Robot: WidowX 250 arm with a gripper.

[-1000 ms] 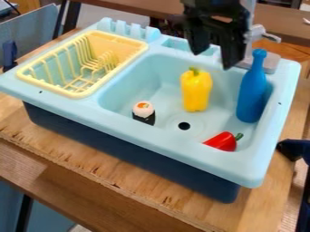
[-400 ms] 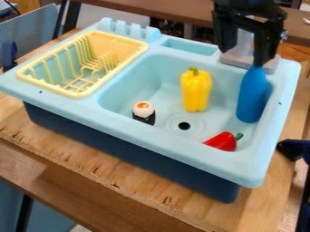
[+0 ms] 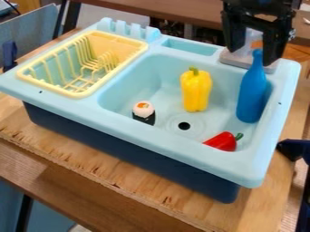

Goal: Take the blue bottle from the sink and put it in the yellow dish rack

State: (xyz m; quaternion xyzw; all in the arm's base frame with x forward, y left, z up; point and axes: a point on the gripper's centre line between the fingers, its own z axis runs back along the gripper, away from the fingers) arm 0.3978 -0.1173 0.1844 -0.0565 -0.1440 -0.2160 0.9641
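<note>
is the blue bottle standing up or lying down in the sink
Upright, perhaps leaning slightly: the blue bottle has its narrow neck at the top and its wide base down in the sink.

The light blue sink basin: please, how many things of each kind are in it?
Peppers: 2 (yellow toy pepper, red toy pepper)
Bottles: 1 (tall blue toy bottle)
Sushi rolls: 1 (black-and-white toy sushi roll)
Total: 4

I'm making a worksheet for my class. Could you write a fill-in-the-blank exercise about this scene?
The gripper is nearest the bottle, whose colour is ____.
Counting the bottle, the basin holds ____ toys.
The small pepper near the basin's front edge is ____.
The sushi roll is white on top and ____ around its lower side.

Missing words: blue; four; red; black.
</note>
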